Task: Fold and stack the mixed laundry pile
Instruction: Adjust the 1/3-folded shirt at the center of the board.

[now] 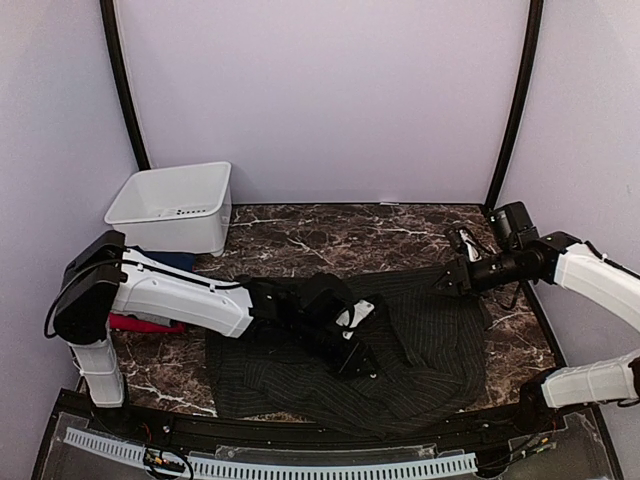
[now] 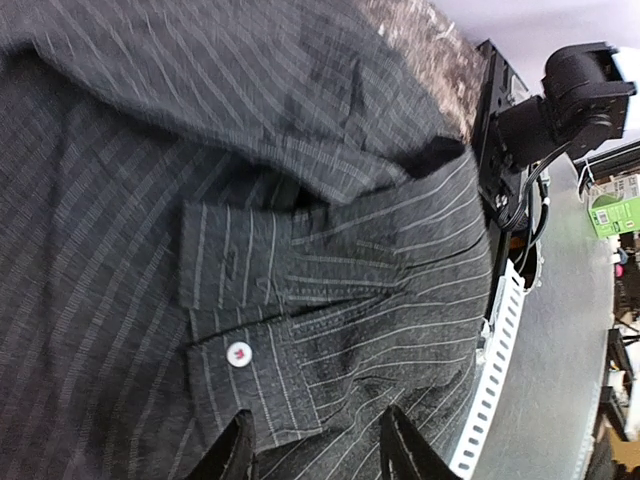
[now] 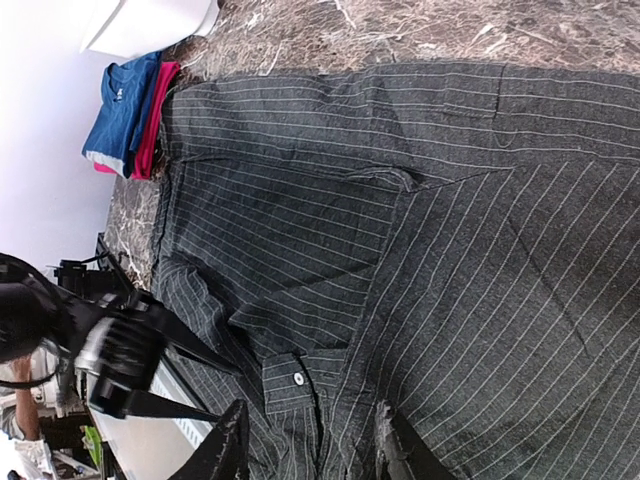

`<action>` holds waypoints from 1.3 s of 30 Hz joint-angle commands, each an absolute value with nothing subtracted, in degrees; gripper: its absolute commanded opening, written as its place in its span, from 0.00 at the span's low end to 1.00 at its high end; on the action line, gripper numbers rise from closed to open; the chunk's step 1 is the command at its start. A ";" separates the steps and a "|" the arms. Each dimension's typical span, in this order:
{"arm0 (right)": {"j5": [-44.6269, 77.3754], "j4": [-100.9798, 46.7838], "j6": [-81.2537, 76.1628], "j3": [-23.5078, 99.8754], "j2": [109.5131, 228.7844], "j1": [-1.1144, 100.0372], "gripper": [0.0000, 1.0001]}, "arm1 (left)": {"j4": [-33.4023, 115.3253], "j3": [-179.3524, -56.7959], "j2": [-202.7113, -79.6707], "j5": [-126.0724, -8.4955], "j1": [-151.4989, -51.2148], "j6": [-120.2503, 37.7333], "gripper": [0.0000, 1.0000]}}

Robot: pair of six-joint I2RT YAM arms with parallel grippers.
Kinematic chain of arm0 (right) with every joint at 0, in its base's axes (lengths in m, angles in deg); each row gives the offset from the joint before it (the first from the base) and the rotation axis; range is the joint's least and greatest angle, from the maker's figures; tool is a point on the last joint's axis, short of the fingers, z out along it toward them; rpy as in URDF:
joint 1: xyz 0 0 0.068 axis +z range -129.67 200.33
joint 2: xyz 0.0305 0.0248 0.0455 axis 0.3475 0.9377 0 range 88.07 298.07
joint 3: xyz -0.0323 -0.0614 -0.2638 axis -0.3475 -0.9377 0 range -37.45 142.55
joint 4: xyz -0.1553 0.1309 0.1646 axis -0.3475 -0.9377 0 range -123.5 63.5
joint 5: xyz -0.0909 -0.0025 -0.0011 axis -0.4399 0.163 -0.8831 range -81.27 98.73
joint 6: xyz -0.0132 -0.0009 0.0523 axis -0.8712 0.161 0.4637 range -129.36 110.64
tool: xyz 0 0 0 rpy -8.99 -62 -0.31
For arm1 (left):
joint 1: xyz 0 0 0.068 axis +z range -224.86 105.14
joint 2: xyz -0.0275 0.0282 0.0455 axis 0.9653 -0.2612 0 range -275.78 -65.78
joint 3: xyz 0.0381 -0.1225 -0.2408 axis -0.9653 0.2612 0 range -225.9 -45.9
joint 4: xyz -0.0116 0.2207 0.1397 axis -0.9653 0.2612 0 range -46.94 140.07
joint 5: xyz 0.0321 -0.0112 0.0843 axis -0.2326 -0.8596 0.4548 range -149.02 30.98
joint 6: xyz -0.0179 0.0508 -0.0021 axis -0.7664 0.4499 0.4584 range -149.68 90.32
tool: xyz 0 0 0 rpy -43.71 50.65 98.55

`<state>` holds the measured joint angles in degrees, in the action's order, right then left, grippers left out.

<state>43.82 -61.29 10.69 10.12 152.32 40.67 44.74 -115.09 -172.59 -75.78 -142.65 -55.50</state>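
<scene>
Left jaws stand part open and empty just above the buttoned cuff [image 2: 240,300] of the dark pinstriped shirt [image 1: 440,340], which lies spread over the near middle of the table [image 1: 330,235]. Right jaws, likewise parted and empty, hover at its far right edge. The navy T-shirt [image 3: 115,105] lies on the red T-shirt [image 3: 152,130] at left, by the white bin [image 1: 175,205].

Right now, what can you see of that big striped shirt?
The shirt is dark charcoal woven cloth with thin pale pinstripes. It lies spread but rumpled on the marble table. One sleeve cuff shows a white button. The left end effector is over its middle; contact is unclear.
</scene>
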 commanded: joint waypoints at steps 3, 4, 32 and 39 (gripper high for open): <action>41.25 -60.56 12.34 11.41 151.68 40.90 0.40 | 38.52 -115.96 -178.12 -81.45 -141.85 -65.52 0.40; 41.37 -60.52 12.39 11.49 151.65 40.90 0.40 | 38.37 -116.00 -178.60 -81.15 -141.57 -65.88 0.40; 40.88 -60.62 12.09 11.77 152.30 40.90 0.40 | 43.48 -123.81 -187.58 -82.13 -139.98 -62.47 0.43; 40.86 -60.35 12.02 11.85 152.32 40.85 0.40 | 44.34 -124.58 -185.87 -82.94 -140.11 -60.39 0.11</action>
